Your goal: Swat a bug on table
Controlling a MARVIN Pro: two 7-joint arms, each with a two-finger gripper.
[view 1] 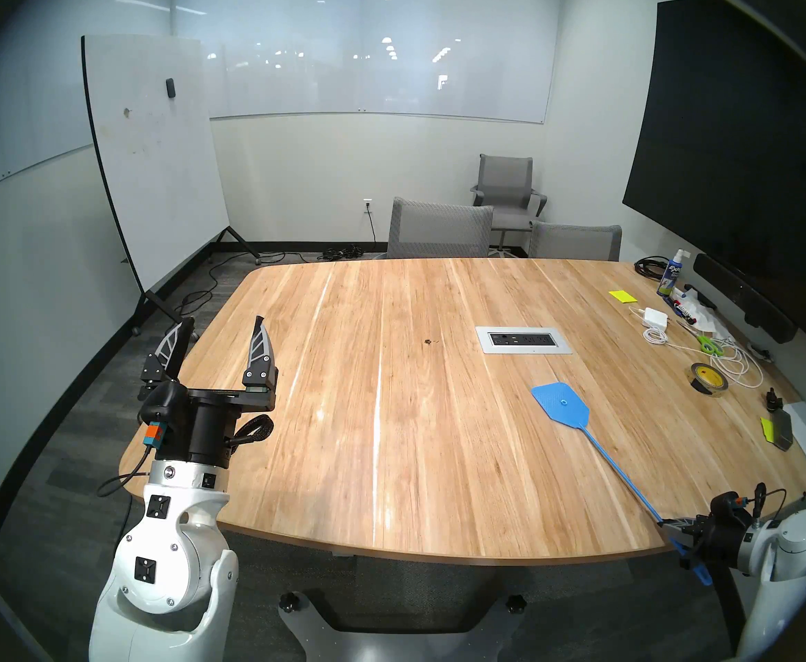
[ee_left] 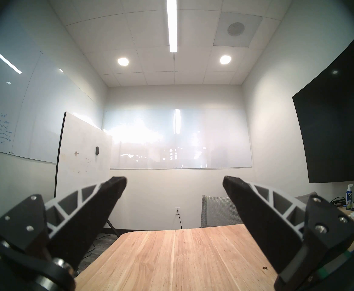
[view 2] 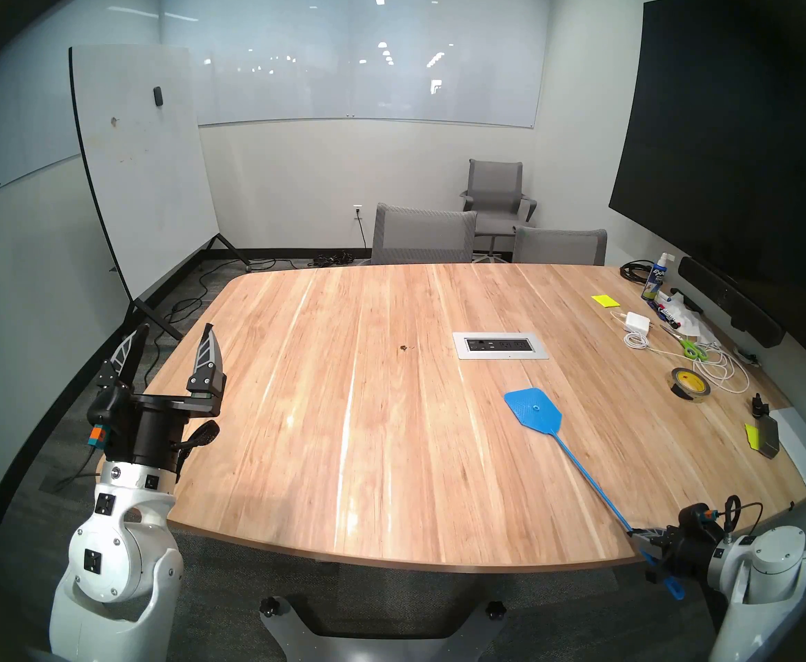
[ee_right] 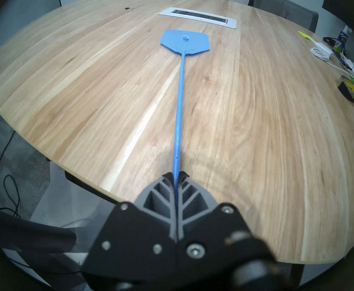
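Right claw [ee_right: 175, 176] around swatter [ee_right: 180, 95] handle

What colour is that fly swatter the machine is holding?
The fly swatter is bright blue all over, head and handle alike; the right wrist view shows it best.

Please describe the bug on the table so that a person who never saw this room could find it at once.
Start at the silver outlet panel set into the middle of the wood table. Just left of it in the head view lies the bug, a tiny dark brown crumbly speck. Unlike the wood's long streaks, it is a small clump, well beyond the blue swatter.
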